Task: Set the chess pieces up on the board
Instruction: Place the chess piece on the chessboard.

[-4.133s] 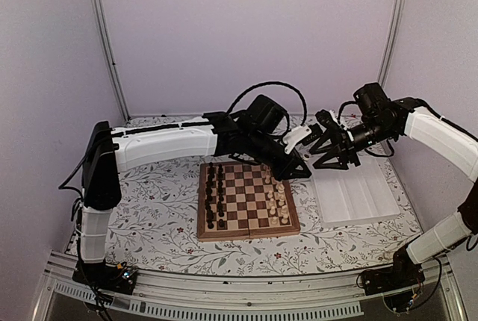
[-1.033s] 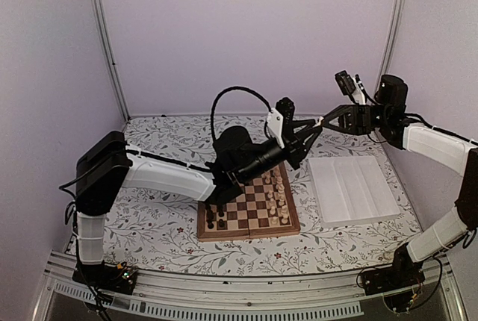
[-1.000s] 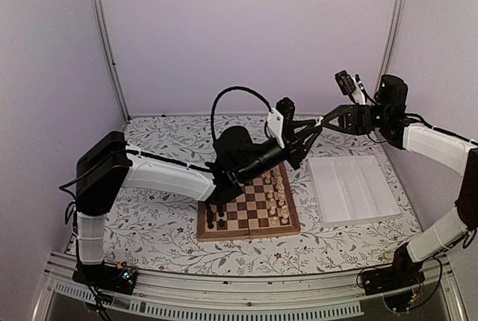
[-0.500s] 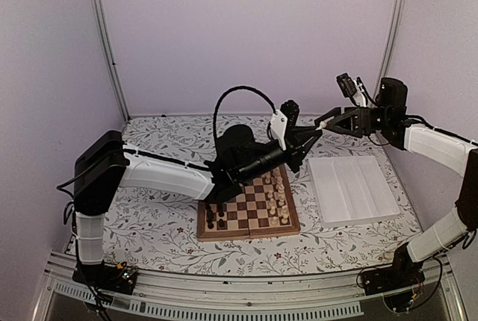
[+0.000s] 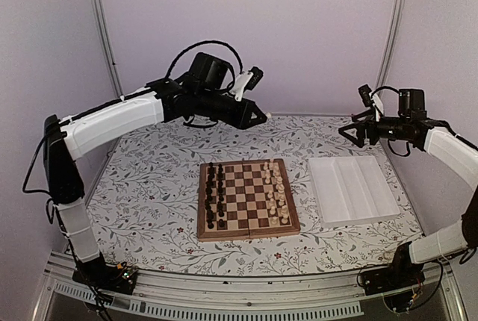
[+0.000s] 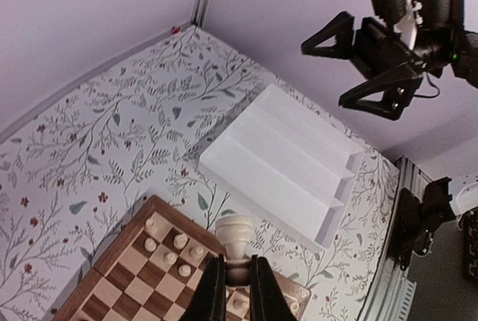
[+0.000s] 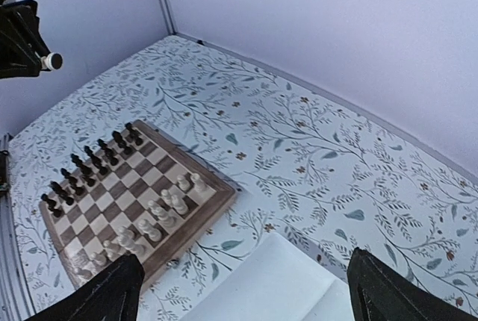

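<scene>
Nearest the arm bases, the board lies flat on the floral worktop. The dark pieces fill its two left columns and the pale chess pieces stand in its two right columns, so setup is judged nearly complete (which square remains vacant is too small to tell). Just right of the board, apart from it, the white tray shows no piece in its ridged lanes. Farther back and high above the worktop, the left end effector is clenched on one pale piece. The base projects beyond the fingertips, probably to keep the piece visible to the wrist camera during transport. Farthest right, the right end effector hangs released, jaws spread wide and carrying nothing. Its raised position leaves the board approach free for the left arm.
</scene>
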{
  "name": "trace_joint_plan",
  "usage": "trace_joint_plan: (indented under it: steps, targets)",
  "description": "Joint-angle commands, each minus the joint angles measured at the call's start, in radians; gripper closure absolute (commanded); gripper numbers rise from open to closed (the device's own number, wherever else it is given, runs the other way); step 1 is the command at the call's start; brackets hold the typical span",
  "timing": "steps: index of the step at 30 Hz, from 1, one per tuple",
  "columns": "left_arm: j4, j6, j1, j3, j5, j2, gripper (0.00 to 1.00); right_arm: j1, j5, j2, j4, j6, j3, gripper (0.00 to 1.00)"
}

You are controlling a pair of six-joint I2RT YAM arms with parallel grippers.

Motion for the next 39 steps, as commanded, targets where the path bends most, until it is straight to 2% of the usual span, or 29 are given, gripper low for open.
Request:
trace_joint_plan:
  steps: [1,8,19,28,39]
  targets:
    - [-0.545,-0.015,0.052,0.085,0.119,0.124,1.0,-0.015,0.245,-0.012,0.015,-0.082,-0.055,0.01]
    - [-0.717,0.017,0.067,0.252,0.132,0.301,1.0,-0.015,0.255,-0.057,0.023,-0.113,-0.097,0.01]
    - [-0.711,0.012,0.067,0.3,0.185,0.444,1.0,-0.014,0.221,-0.033,0.005,-0.159,-0.109,0.01]
    - [-0.712,-0.007,0.067,0.273,0.231,0.468,1.0,-0.015,0.191,0.001,-0.02,-0.183,-0.099,0.01]
    - [-0.752,-0.015,0.068,0.219,0.186,0.462,1.0,-0.015,0.173,0.019,-0.034,-0.196,-0.092,0.01]
